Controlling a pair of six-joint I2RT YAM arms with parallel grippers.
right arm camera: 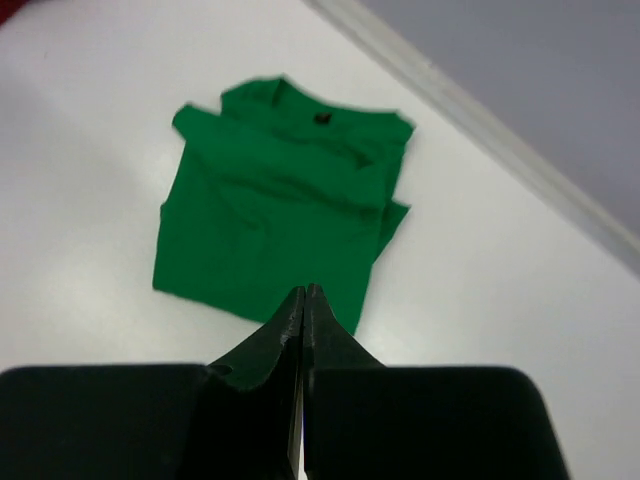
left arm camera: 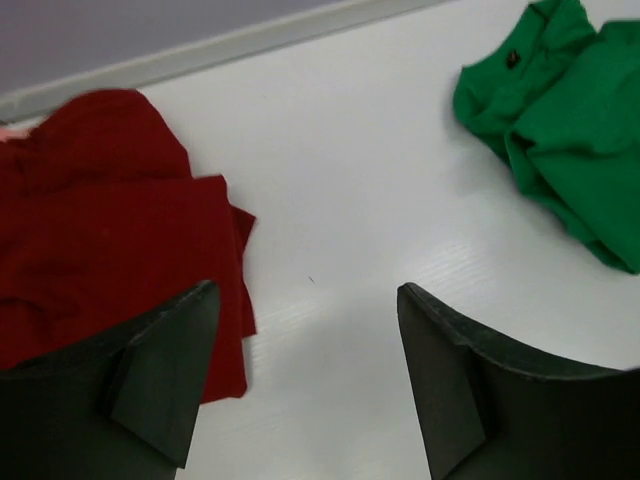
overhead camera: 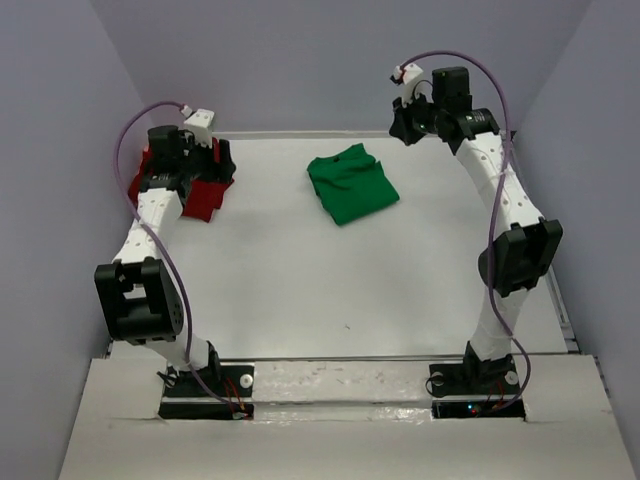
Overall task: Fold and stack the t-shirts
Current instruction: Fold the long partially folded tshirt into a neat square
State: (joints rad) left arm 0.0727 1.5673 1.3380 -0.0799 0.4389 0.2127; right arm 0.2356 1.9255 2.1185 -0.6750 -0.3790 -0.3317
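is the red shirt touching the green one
Apart. The top view shows bare table between the red shirt and the green shirt.

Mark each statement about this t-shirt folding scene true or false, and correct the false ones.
1. The right hand is shut and empty. True.
2. The left hand is clamped on the red t-shirt. False: its jaws stand open and hold nothing.
3. The green t-shirt lies stacked on the red t-shirt. False: the two lie apart on the table.
4. The red t-shirt lies on the left arm's side of the table. True.
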